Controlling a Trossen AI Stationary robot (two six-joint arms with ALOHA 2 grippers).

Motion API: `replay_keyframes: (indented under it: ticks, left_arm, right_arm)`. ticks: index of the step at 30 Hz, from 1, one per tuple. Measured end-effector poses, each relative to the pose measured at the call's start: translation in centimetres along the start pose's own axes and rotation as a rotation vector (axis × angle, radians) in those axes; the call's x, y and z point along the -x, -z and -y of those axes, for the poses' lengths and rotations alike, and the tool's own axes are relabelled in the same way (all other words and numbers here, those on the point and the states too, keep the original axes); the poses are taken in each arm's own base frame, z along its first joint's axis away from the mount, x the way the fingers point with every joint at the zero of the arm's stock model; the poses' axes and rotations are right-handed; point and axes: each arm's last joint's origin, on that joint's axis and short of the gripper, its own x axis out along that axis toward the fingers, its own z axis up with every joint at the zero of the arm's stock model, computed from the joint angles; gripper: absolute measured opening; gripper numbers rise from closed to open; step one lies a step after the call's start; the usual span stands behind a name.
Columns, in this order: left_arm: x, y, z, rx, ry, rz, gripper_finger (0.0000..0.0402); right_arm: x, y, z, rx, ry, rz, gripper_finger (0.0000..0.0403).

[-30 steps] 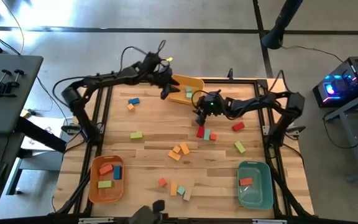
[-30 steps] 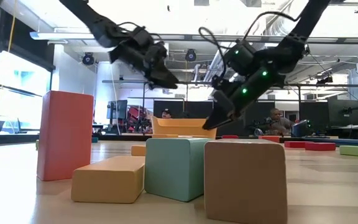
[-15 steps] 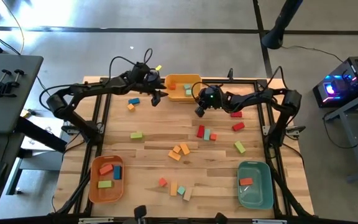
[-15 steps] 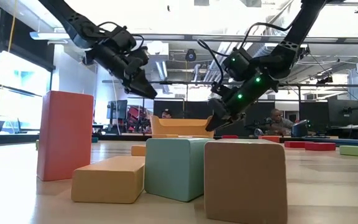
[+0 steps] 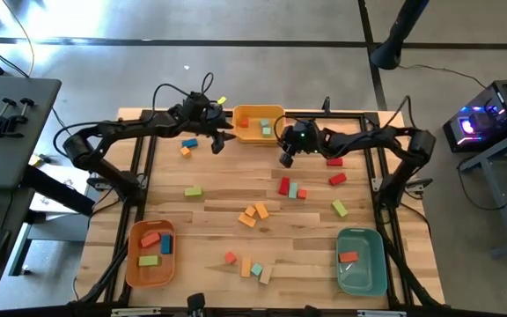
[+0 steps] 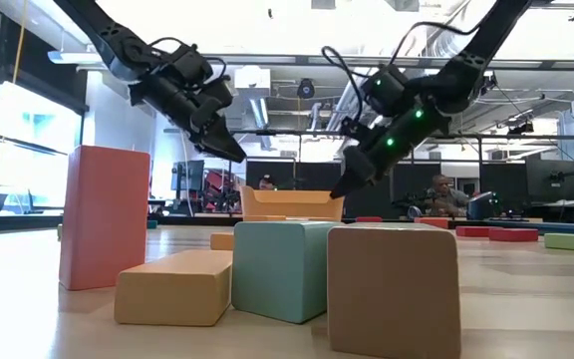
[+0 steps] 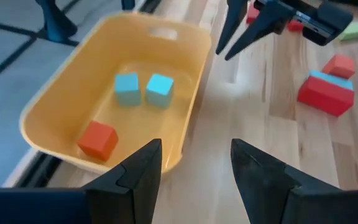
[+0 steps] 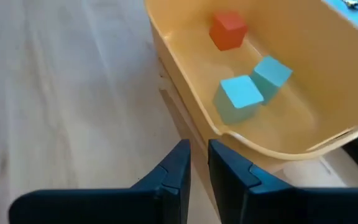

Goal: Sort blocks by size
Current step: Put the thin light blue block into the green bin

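Blocks (image 5: 291, 189) are sitting scattered across the wooden worktop (image 5: 209, 211), and they are looking like small, rigid, flat-faced pieces, probably light and hard enough to take a firm pinch without giving; their smooth painted faces may be a touch slippery, so I'd judge the safest hold is across two opposite flat sides, on the short width of the longer bars rather than on a corner; colours are running red, orange, yellow-green, teal and blue, from tiny cubes to short bars; a loose cluster is lying mid-worktop, with a red bar (image 5: 283, 186) just beside a teal piece, an orange pair (image 5: 254, 214) nearer the front, a green bar (image 5: 339, 208) toward the right, and a blue and orange pair (image 5: 187, 145) at the far left; sorting is already showing, with two teal cubes (image 7: 145, 88) and a red-orange cube (image 7: 97, 139) lying in the yellow bin (image 5: 240, 114) at the far edge, several bigger pieces in the orange bin (image 5: 132, 251) at front left, and one red bar in the teal bin (image 5: 378, 264) at front right; the left end effector (image 5: 220, 141) is hovering by the yellow bin with its fingers parted around nothing; the right end effector (image 5: 285, 158) is hanging on the bin's other side, its fingers (image 8: 173, 171) drawn nearly together with only a slim gap and no block between them.
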Motion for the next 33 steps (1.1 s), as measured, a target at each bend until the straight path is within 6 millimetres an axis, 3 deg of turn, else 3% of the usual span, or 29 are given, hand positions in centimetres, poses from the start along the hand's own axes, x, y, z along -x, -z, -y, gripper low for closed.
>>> replay_keyframes:
  ticks: [9,14,17,22,26,33]
  left_arm:
    - [2.5,-0.8,0.7,-0.006,0.019,0.047,0.0177]
    - [2.0,1.1,1.4,0.028,0.04,0.042,0.0177]
    - [2.2,1.8,1.6,0.089,-0.037,-0.009,0.0177]
    - [4.3,2.9,2.8,0.108,-0.305,-0.241,0.0177]
    - [6.0,3.7,4.3,0.205,-0.391,-0.354,0.0177]
    - [6.6,7.1,6.4,0.285,-0.389,-0.341,0.0177]
  right_arm:
    - [2.9,-1.1,0.0,0.068,-0.008,-0.029,0.0051]
    - [3.0,-0.3,-0.5,0.119,-0.02,-0.029,0.0051]
    - [2.9,0.2,-1.0,0.122,-0.026,-0.001,0.0051]
    - [3.0,0.9,-1.6,0.081,-0.027,0.096,0.005]
    - [3.2,1.6,-1.9,0.055,-0.021,0.2,0.005]
    - [4.4,1.8,-2.6,-0.207,-0.074,0.443,0.005]
